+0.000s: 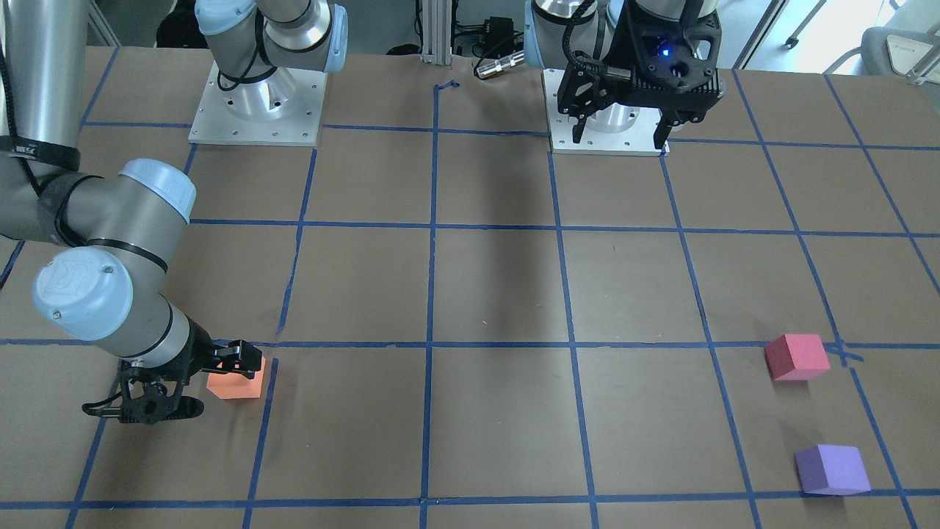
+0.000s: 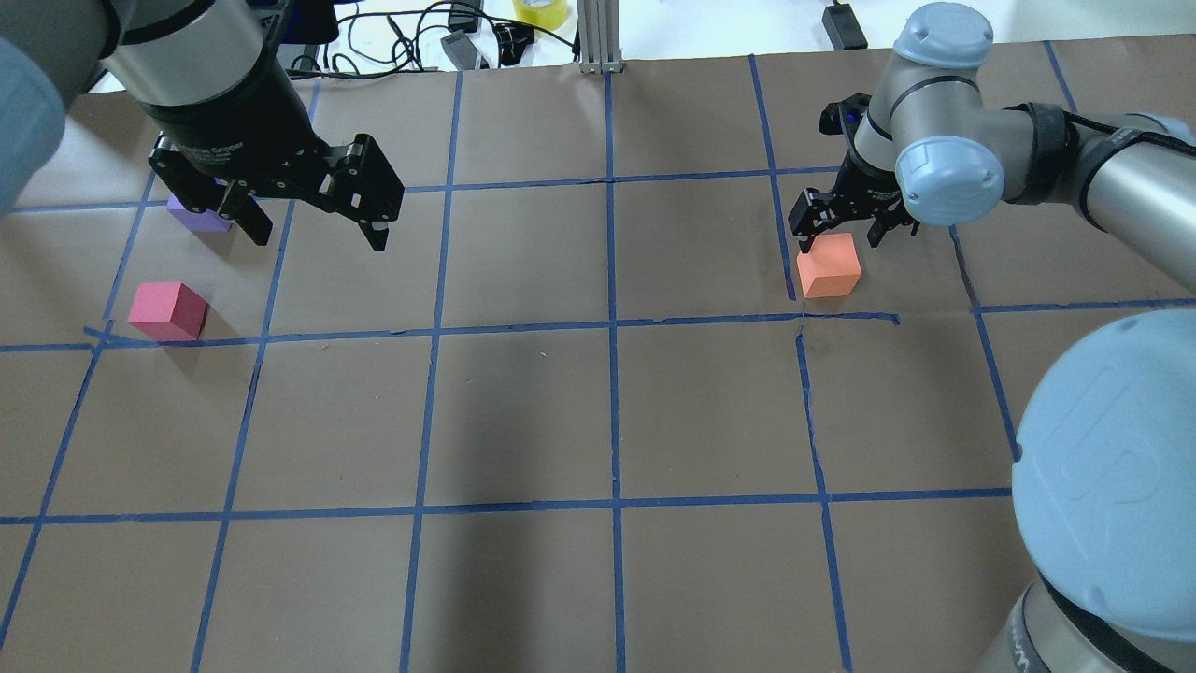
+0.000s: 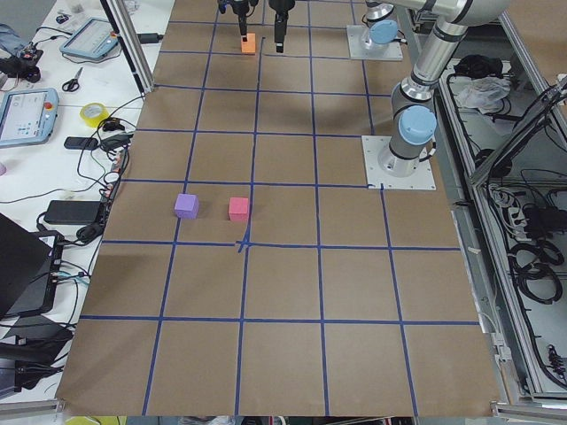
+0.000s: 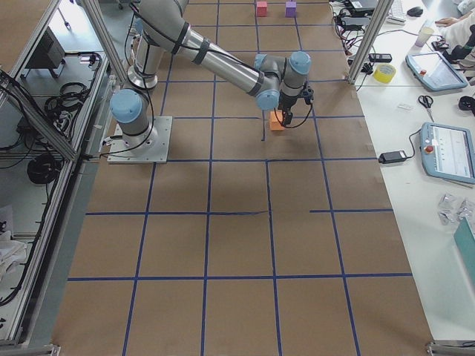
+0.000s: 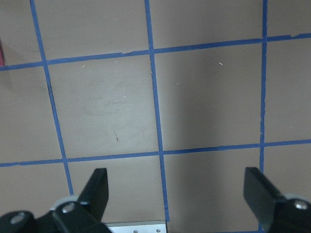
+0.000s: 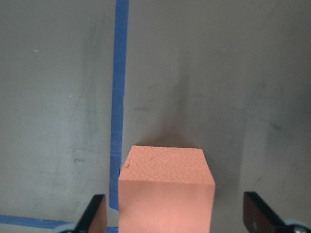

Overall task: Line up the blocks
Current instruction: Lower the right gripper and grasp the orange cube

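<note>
The orange block (image 2: 829, 266) sits on the table at the right of the overhead view. My right gripper (image 2: 841, 245) is low over it and open. In the right wrist view the orange block (image 6: 166, 189) stands between the two fingertips (image 6: 95, 213) with a gap on each side. The reddish-pink block (image 2: 168, 310) and the purple block (image 2: 198, 215) lie at the far left. The purple one is partly hidden behind my left gripper (image 2: 318, 241), which hangs high, open and empty. The left wrist view shows only bare table between the fingers (image 5: 99, 182).
Blue tape lines (image 2: 612, 327) divide the brown table into squares. The two arm bases (image 1: 257, 110) (image 1: 606, 125) stand at the robot's edge. An aluminium post (image 2: 598, 37), cables and a yellow tape roll (image 2: 540, 9) lie beyond the far edge.
</note>
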